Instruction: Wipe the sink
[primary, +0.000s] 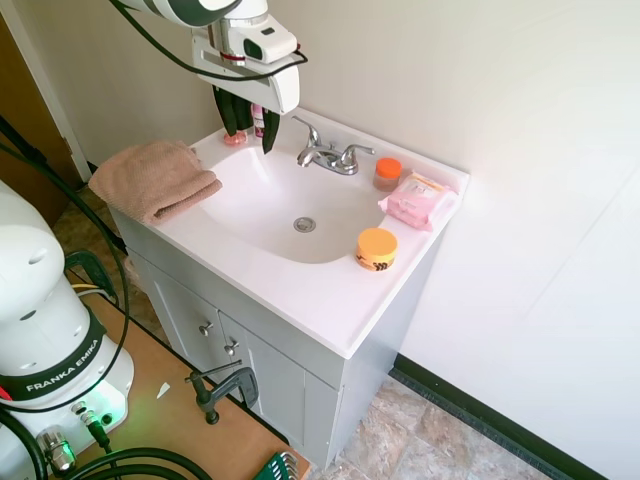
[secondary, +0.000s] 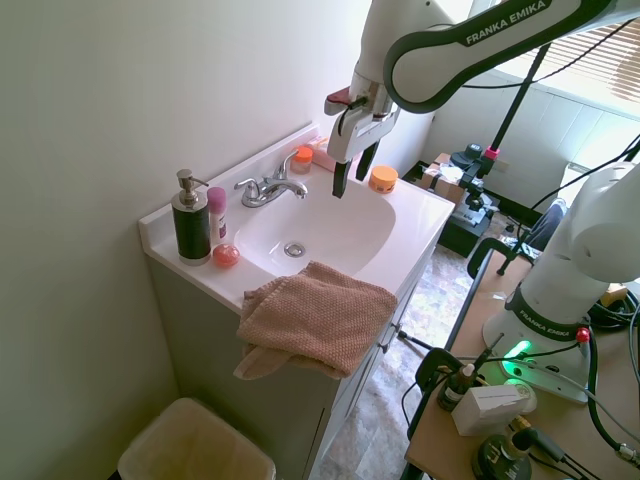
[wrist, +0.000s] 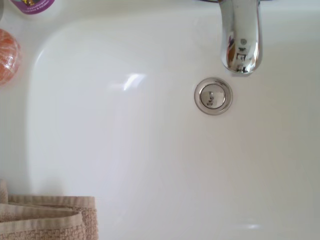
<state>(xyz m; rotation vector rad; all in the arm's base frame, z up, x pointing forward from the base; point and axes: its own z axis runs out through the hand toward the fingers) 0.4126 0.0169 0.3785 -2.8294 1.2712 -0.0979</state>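
The sink (primary: 255, 195) is a glossy white oval basin with a chrome drain (primary: 304, 224) and a two-handle faucet (primary: 328, 155) at its back. My gripper (primary: 250, 138) hangs open and empty above the basin's back left part, well clear of the surface. From the other side, the gripper (secondary: 350, 185) is in the air just right of the faucet (secondary: 268, 188). A folded tan towel (primary: 155, 178) lies on the vanity's left edge, apart from the gripper. The wrist view looks straight down on the drain (wrist: 213, 96), the spout (wrist: 241, 40) and a towel corner (wrist: 47, 217).
An orange-lidded jar (primary: 376, 248), a small orange-capped jar (primary: 387, 172) and a pink wipes pack (primary: 418, 200) sit on the right of the vanity top. A dark soap dispenser (secondary: 190, 218), a pink bottle (secondary: 216, 215) and an orange ball (secondary: 226, 255) stand at the back corner. A bin (secondary: 195, 445) stands below.
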